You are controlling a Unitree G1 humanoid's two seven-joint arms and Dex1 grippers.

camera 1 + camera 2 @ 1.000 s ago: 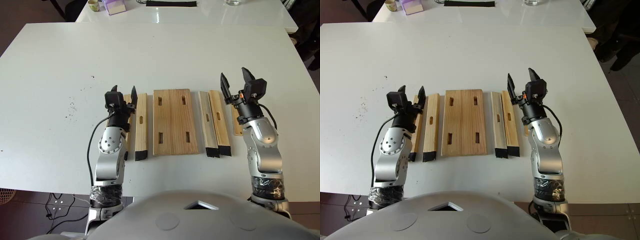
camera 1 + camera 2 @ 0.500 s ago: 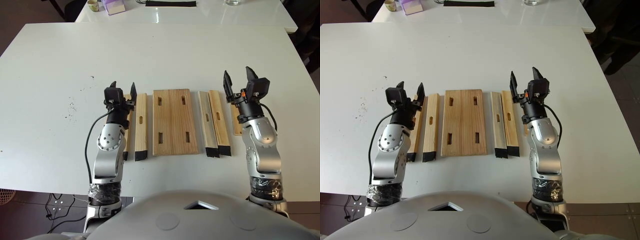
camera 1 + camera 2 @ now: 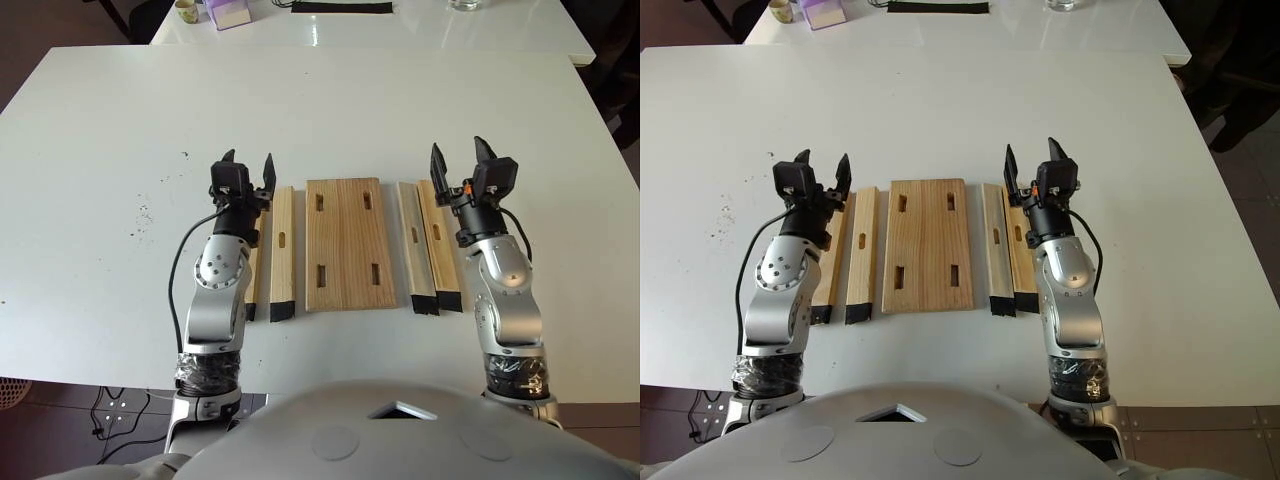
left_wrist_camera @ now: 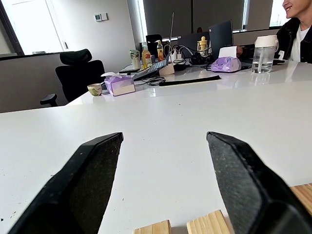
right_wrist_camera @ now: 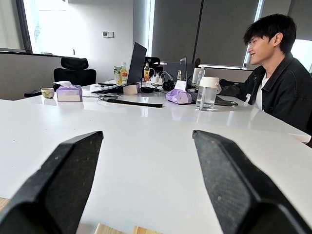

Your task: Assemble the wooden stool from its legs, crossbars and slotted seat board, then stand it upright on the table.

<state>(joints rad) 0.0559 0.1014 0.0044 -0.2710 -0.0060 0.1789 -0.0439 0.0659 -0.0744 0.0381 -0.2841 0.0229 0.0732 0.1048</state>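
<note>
From the head camera, the slotted seat board (image 3: pixel 345 243) lies flat mid-table (image 3: pixel 120 120), pale pine with four small slots facing up. Two legs (image 3: pixel 283 253) lie at its 9 o'clock and two more legs (image 3: pixel 426 248) at its 3 o'clock, all parallel, black-tipped ends toward 6 o'clock. I judge this is a kit layout, giving each arm its own pair. The left gripper (image 3: pixel 248 160) hovers spread over the far end of the outer left leg. The right gripper (image 3: pixel 457 150) hovers spread over the far ends of its pair. Both are empty.

In the left wrist view, the dark fingers (image 4: pixel 83 185) stand wide apart, with blunt leg ends (image 4: pixel 204 225) between them.

In the right wrist view, the fingers (image 5: pixel 53 185) are equally splayed, and pale wood ends (image 5: pixel 114 229) show between them.
</note>
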